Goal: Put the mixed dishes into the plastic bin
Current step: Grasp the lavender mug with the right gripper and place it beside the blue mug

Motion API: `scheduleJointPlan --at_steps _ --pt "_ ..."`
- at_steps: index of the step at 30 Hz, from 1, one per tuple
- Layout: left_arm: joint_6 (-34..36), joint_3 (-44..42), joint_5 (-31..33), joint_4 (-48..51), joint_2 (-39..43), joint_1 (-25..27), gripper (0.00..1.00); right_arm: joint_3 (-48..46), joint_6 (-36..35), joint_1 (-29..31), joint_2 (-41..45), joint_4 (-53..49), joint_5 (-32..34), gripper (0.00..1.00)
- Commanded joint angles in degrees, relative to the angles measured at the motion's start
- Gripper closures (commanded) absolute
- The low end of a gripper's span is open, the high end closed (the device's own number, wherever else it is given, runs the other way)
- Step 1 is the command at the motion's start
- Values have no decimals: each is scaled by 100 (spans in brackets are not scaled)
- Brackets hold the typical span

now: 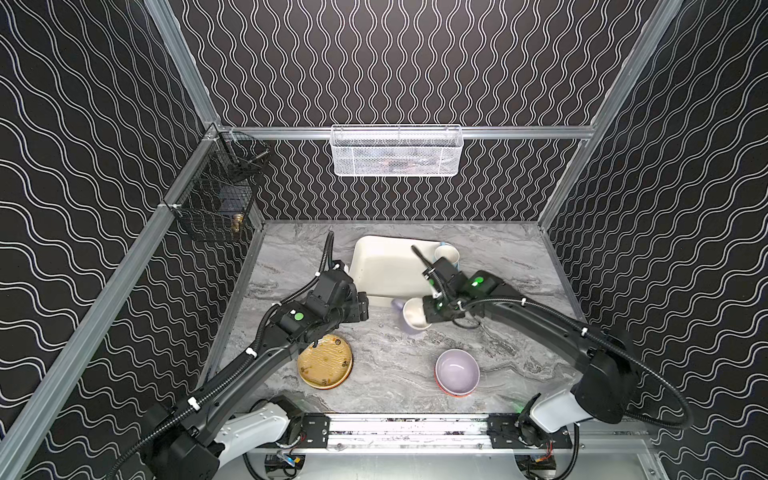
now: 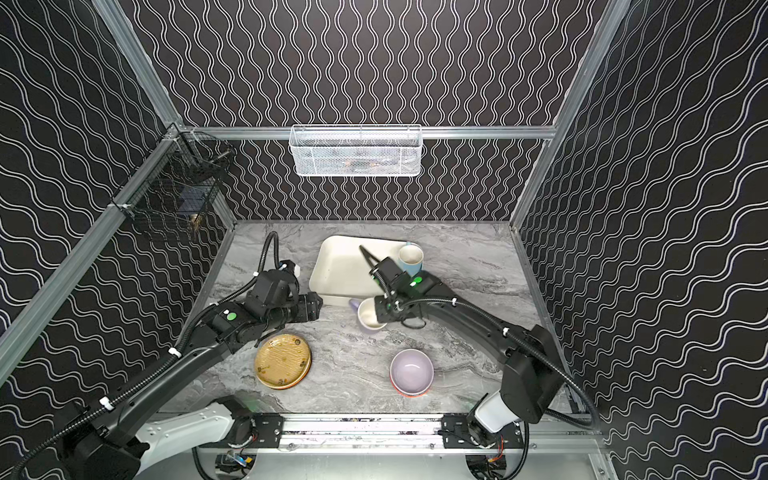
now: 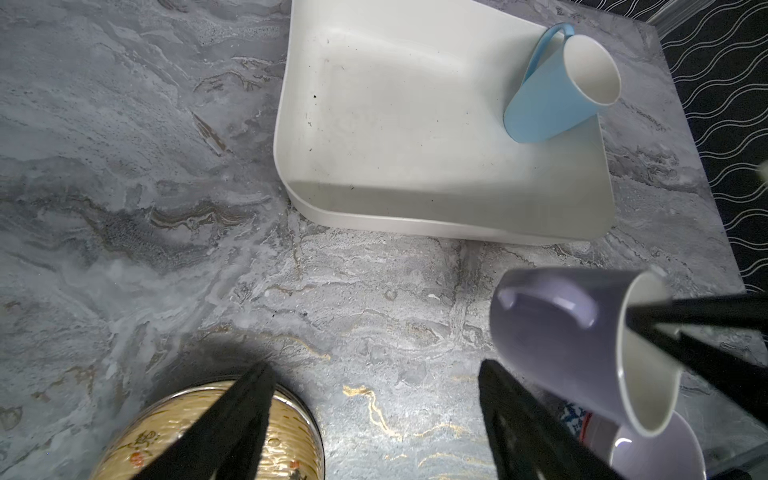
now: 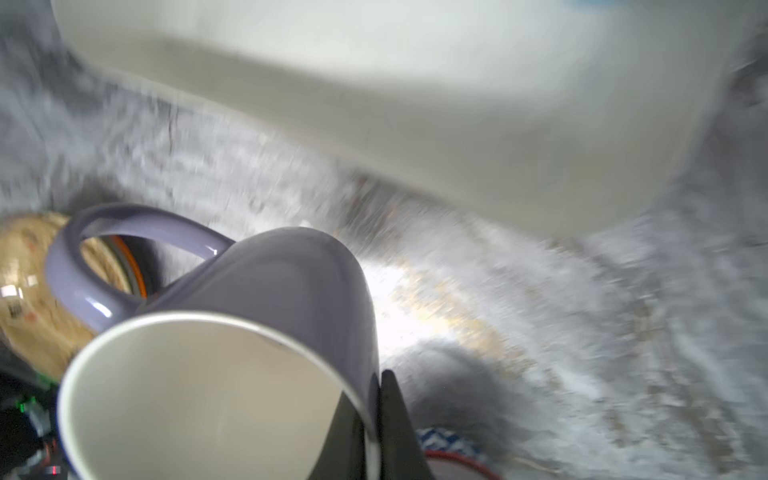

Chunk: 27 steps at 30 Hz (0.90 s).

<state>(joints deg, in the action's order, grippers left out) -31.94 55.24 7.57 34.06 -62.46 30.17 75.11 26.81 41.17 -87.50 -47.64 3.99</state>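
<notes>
The plastic bin (image 1: 380, 270) (image 2: 340, 266) (image 3: 415, 137) lies at the back of the table, with a light-blue mug (image 1: 446, 252) (image 2: 411, 258) (image 3: 548, 104) in its far right corner. My right gripper (image 1: 423, 314) (image 2: 376, 316) (image 4: 374, 419) is shut on the rim of the lavender mug (image 1: 410, 318) (image 2: 368, 318) (image 3: 557, 332) (image 4: 282, 286), which hangs tilted just in front of the bin. My left gripper (image 1: 364, 309) (image 2: 318, 305) (image 3: 374, 415) is open and empty beside the bin, above the tan-gold plate (image 1: 325, 361) (image 2: 283, 360) (image 3: 199, 440). The lavender bowl (image 1: 457, 370) (image 2: 411, 370) sits nested in an orange-rimmed bowl (image 1: 448, 391).
A white wire basket (image 1: 397, 151) hangs on the back wall. A black wire basket (image 1: 214, 199) hangs on the left wall. Patterned walls close in the marble table (image 1: 519, 332) on three sides. The arms' rail (image 1: 407, 428) runs along the front edge.
</notes>
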Motion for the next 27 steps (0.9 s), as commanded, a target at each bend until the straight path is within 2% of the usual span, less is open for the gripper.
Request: scheduleJointPlan --at_steps 1,9,16,27 --pt "264 190 -4 13 -146 -14 19 324 -361 -388 14 -88 26 97" --pt "535 535 -263 -118 -577 -186 18 955 -658 -1317 -605 -289 260 97" --pt "739 569 -635 -254 -861 -603 18 1163 -790 -1768 -1111 -262 147 96" --pt "858 373 -988 -425 -1154 -1080 18 1112 -809 -1805 -1677 -164 59 95"
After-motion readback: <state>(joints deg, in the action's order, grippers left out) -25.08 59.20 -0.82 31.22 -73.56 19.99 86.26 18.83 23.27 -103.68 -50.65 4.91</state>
